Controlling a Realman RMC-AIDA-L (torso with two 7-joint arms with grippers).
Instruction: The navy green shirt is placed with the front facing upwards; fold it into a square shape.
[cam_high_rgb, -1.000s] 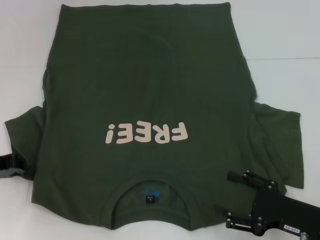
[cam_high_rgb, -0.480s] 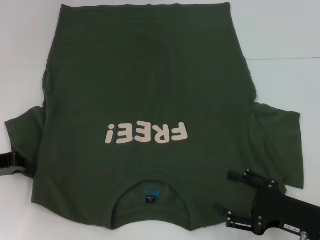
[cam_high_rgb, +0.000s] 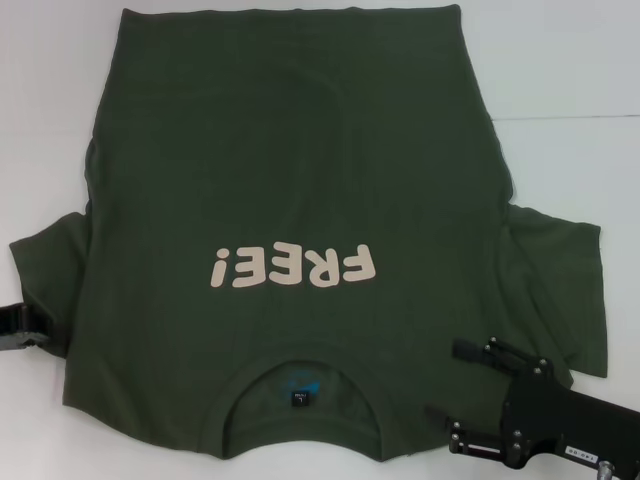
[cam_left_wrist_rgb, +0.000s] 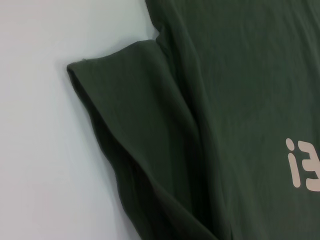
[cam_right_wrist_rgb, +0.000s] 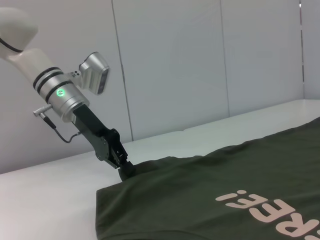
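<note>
A: Where are we standing with the navy green shirt (cam_high_rgb: 290, 190)?

B: We are looking at it spread flat on the white table (cam_high_rgb: 570, 70), front up, the cream FREE! lettering (cam_high_rgb: 295, 266) showing and the neck opening (cam_high_rgb: 300, 385) on the side nearest us. Both sleeves are lying out to the sides. We are seeing no fold anywhere, so by our judgement the squaring has not begun.

A: And the left tool (cam_right_wrist_rgb: 126, 170)?

B: We are finding it at the edge of the left sleeve (cam_left_wrist_rgb: 135, 135). In the right wrist view its tip is pressing down right at the cloth's edge where the sleeve meets the table. It is most likely pinching the fabric, its fingers nearly closed. In the head view only a dark sliver of it is peeking out beside the sleeve.

A: The right tool (cam_high_rgb: 462, 394)?

B: It is hovering with its fingers spread apart over the shoulder, the neck opening just beside it and the right sleeve (cam_high_rgb: 560, 290) just to its outer side. It is gripping nothing that we can see.

A: So what are we counting as left?

B: Nearly everything, we are judging: both sleeves and sides need bringing in toward the lettering, then the length needs folding over to make the square. What we are seeing now reads as the left tool taking a first grasp on the sleeve and the right one lining up on the shoulder.
</note>
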